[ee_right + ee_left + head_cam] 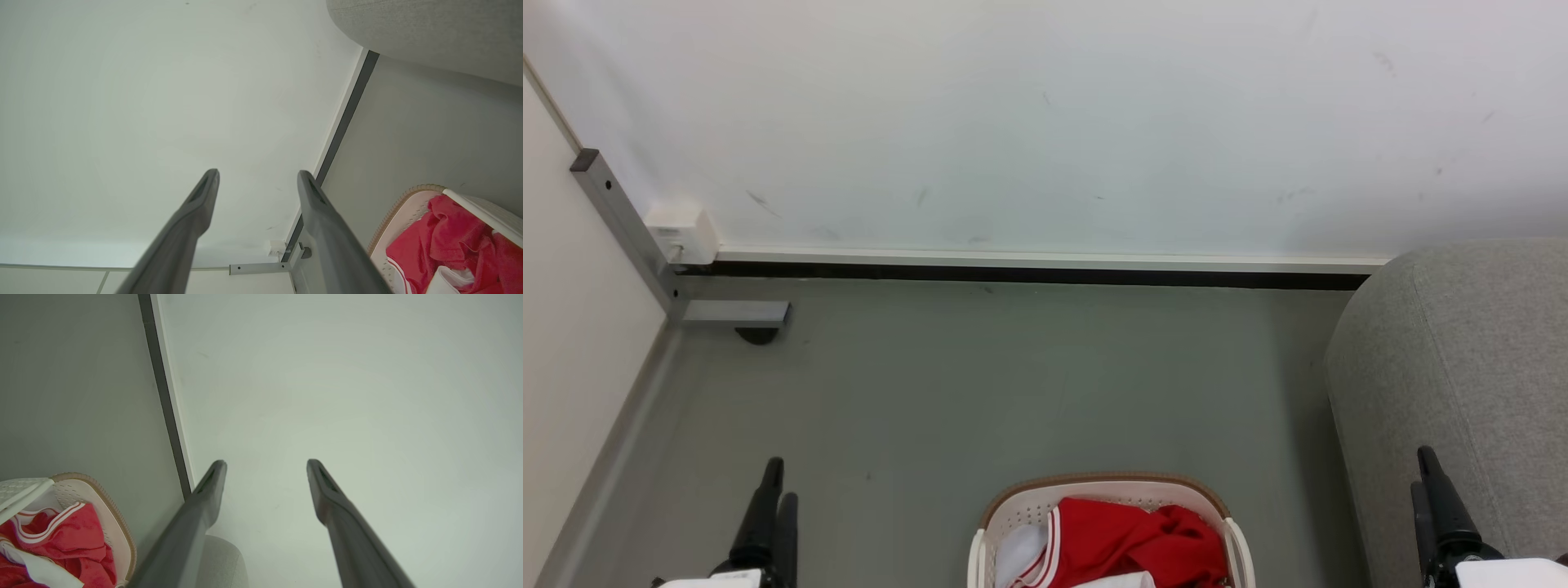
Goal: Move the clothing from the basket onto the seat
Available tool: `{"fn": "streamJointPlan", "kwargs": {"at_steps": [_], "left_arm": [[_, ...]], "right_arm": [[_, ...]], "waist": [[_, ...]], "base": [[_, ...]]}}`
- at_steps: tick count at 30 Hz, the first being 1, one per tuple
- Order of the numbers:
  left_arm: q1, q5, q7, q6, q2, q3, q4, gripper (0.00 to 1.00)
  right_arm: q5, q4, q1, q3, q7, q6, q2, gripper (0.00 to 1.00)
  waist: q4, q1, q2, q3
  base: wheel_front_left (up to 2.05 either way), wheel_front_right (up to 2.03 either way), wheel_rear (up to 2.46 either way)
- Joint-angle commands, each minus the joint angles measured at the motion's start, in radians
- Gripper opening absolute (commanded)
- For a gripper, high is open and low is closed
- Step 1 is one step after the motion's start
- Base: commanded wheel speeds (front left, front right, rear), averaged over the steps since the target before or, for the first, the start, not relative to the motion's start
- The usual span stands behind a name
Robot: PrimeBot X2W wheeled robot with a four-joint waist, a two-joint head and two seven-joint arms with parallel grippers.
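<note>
The left gripper [780, 486] and right gripper [1423, 474] stood either side of the basket [1104, 483], clear of it, fingers pointing at the wall [1045, 122] beyond, jaws spread wide and holding nothing. The clothing [1127, 535] lay inside the basket, a crumpled red heap with white striped trim and no clear long axis. The grey seat [1462, 367] stood to the basket's right.

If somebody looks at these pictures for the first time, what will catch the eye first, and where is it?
The bright red clothing with white striped trim stands out, heaped in the cream-white laundry basket at the bottom middle of the head view. To the right rises the rounded arm of the grey sofa, while the left gripper and right gripper stand open at the lower corners.
</note>
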Motion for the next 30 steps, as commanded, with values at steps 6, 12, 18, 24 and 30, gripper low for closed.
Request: {"fn": "streamJointPlan", "kwargs": {"at_steps": [6,12,18,24,30], "left_arm": [[-0.003,0.092,-0.031,-0.003,0.008,0.002,-0.031,1.00],[0.001,0.191,-0.056,0.001,0.009,0.001,-0.041,1.00],[0.008,0.275,-0.080,0.008,0.011,-0.004,-0.057,1.00],[0.012,0.360,-0.099,0.016,0.011,-0.001,-0.073,1.00],[0.017,0.480,-0.119,0.016,0.012,0.005,-0.091,1.00]], "right_arm": [[-0.140,-0.015,-0.037,0.028,-0.033,0.000,-0.008,1.00],[-0.254,-0.026,-0.044,0.045,-0.059,0.000,-0.010,1.00],[-0.356,-0.034,-0.048,0.060,-0.082,-0.001,-0.011,1.00],[-0.458,-0.035,-0.054,0.068,-0.101,-0.001,-0.012,1.00],[-0.581,-0.036,-0.062,0.074,-0.122,-0.001,-0.013,1.00]], "waist": [[0.000,0.0000,0.0000,0.001],[0.000,0.0000,0.0000,0.002],[0.000,0.0000,0.0000,0.003],[-0.001,0.0000,0.0000,0.003],[-0.001,0.0000,0.0000,0.004]], "base": [[0.00,0.00,0.00],[0.00,0.00,0.00],[0.00,0.00,0.00],[0.00,0.00,0.00],[0.00,0.00,0.00]]}}
